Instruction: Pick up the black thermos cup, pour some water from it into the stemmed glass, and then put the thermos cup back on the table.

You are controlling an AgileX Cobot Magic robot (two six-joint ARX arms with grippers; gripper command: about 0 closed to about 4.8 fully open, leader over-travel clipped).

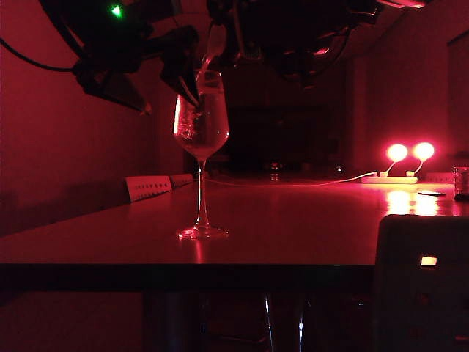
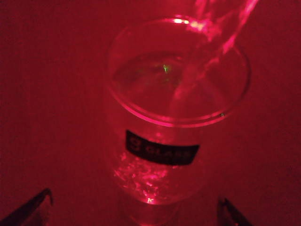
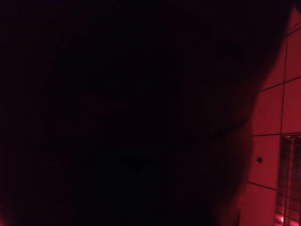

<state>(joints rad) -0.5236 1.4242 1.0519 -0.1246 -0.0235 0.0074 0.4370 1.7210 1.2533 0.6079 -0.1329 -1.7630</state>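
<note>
Two arms are seen above the table (image 1: 110, 235) under red light. The glass (image 1: 201, 121) stands upright on it, part filled, and a thin stream of water (image 2: 221, 33) is seen falling into its bowl. The left gripper (image 2: 136, 207) is held just beside the glass, its fingertips (image 2: 33, 207) spread wide to either side, nothing gripped. The thermos (image 3: 117, 117) fills the right wrist view as a dark mass; the right gripper cannot be made out, but it most likely holds the thermos.
</note>
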